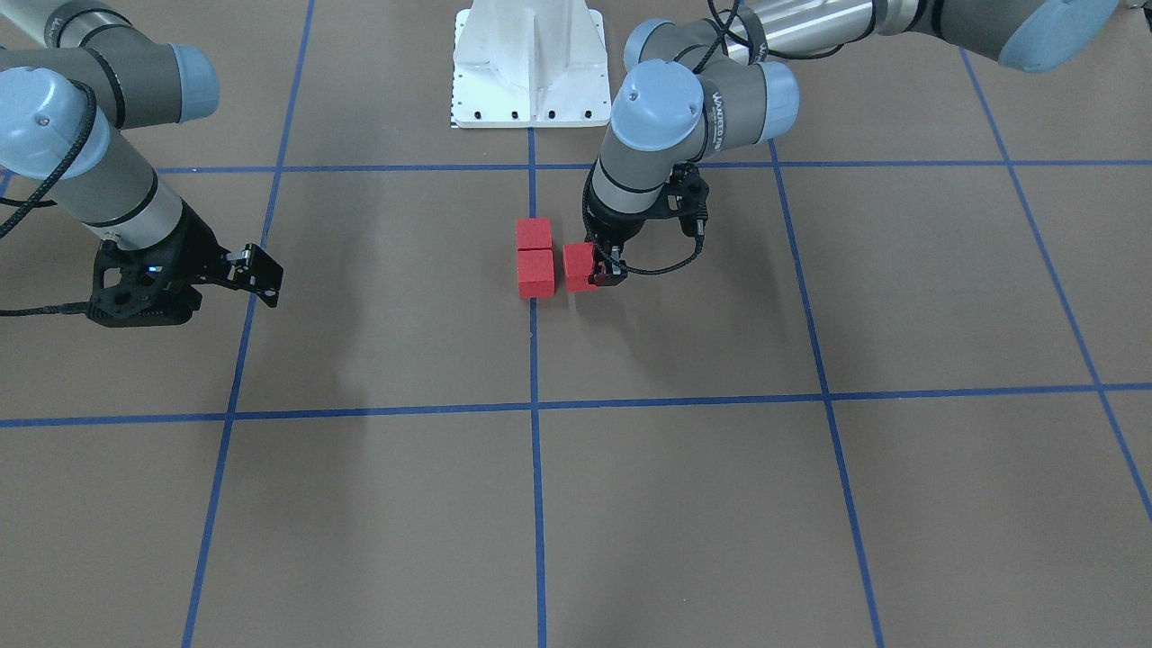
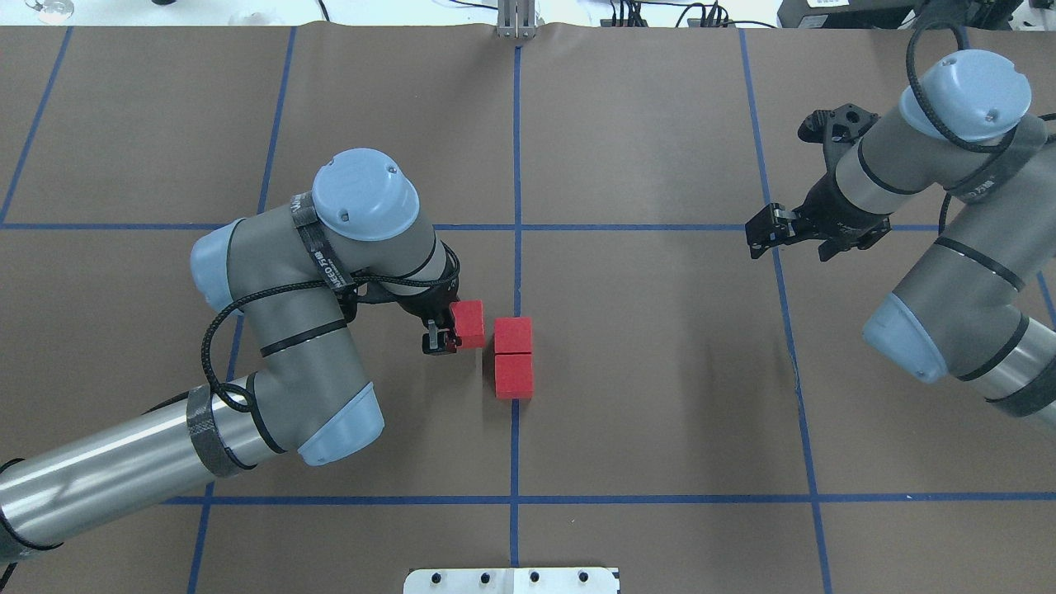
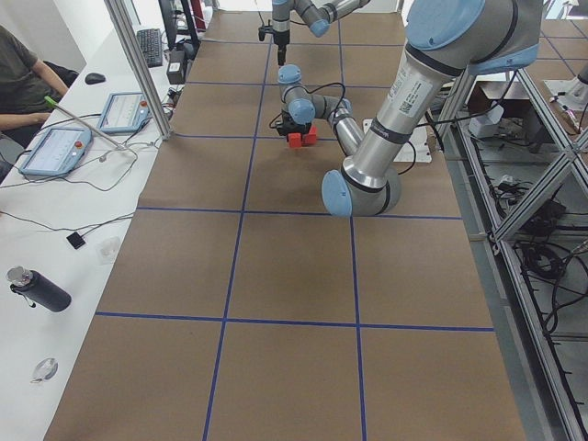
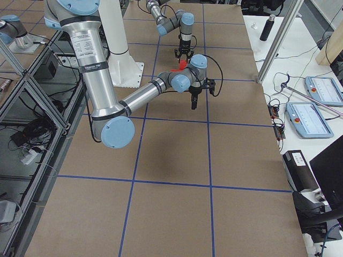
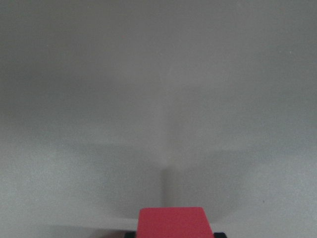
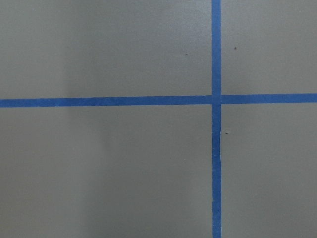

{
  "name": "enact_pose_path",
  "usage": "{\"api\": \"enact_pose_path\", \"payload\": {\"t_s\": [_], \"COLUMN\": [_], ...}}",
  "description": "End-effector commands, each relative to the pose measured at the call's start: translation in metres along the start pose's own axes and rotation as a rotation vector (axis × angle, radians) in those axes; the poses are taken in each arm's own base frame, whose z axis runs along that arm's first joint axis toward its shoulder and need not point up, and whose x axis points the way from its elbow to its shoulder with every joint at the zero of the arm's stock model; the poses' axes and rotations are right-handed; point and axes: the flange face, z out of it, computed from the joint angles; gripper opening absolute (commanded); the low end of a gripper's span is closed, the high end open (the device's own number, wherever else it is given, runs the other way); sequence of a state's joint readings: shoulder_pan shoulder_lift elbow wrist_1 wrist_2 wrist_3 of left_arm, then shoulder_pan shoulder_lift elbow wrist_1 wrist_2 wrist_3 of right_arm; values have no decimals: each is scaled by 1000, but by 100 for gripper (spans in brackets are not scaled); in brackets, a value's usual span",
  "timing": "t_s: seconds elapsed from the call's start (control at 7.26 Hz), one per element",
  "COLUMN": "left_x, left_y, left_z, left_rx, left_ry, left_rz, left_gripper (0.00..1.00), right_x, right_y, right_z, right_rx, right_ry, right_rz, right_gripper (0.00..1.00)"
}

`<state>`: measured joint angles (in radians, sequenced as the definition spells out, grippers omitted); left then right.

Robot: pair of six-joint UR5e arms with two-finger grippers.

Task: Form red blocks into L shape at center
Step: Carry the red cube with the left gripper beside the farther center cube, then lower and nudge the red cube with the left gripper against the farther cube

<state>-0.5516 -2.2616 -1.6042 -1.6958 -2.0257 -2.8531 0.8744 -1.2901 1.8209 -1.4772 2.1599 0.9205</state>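
Two red blocks (image 2: 513,335) (image 2: 514,375) lie touching in a short row on the middle blue line at the center (image 2: 516,437); they also show in the front view (image 1: 534,234) (image 1: 535,273). My left gripper (image 2: 450,332) is shut on the third red block (image 2: 469,322), low over the table just left of the far block, with a small gap between them. The held block shows in the front view (image 1: 578,267) and at the bottom of the left wrist view (image 5: 173,222). My right gripper (image 2: 763,231) is open and empty, far off to the right over a grid crossing.
The white robot base plate (image 1: 528,63) stands on the near side of the blocks, on the middle line. Blue tape lines (image 6: 216,148) divide the brown surface. A side table with tablets (image 3: 55,147) and a bottle (image 3: 37,289) lies beyond the table's far edge.
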Motion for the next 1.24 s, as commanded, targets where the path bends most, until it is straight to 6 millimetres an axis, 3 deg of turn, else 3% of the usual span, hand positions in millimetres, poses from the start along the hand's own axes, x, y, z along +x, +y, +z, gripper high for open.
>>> {"api": "enact_pose_path", "payload": {"t_s": [0.0, 1.1], "left_x": [-3, -8], "left_y": [-2, -2], "left_z": [6, 16], "left_rx": [-27, -37], "left_ry": [3, -2], "left_rz": [15, 22], "left_gripper": [0, 0], "right_x": [1, 0], "right_y": [0, 0], "right_z": [0, 0], "right_rx": [-1, 0], "right_ry": [1, 0], "right_rz": [1, 0], "right_gripper": [99, 99]}}
